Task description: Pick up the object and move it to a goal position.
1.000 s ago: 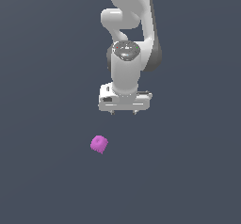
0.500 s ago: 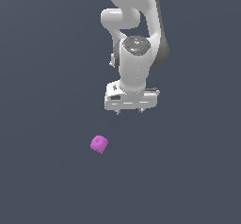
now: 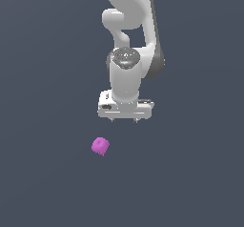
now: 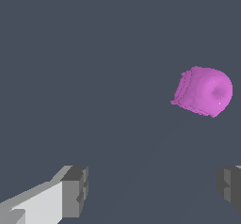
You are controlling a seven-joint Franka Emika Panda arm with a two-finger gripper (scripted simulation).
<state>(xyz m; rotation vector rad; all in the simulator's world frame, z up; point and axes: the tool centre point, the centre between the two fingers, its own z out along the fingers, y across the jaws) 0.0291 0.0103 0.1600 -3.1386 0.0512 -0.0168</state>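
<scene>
Below end effector point(image 3: 124, 120), magenta object point(image 3: 100, 146) apart, fingertips point(image 4: 75, 190) cropped

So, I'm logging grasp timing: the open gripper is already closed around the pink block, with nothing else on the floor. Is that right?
Not quite. The gripper is open but holds nothing: in the exterior view the pink block lies apart from it on the floor, below and toward that view's left. The wrist view shows the block outside the fingers. Nothing else is visible.

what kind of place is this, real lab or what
Most likely a bare simulated test scene, not a real lab. The ground is a flat, featureless dark grey with no furniture or walls, the white arm looks smoothly rendered, and the only item is a small magenta block below its open tool.
</scene>
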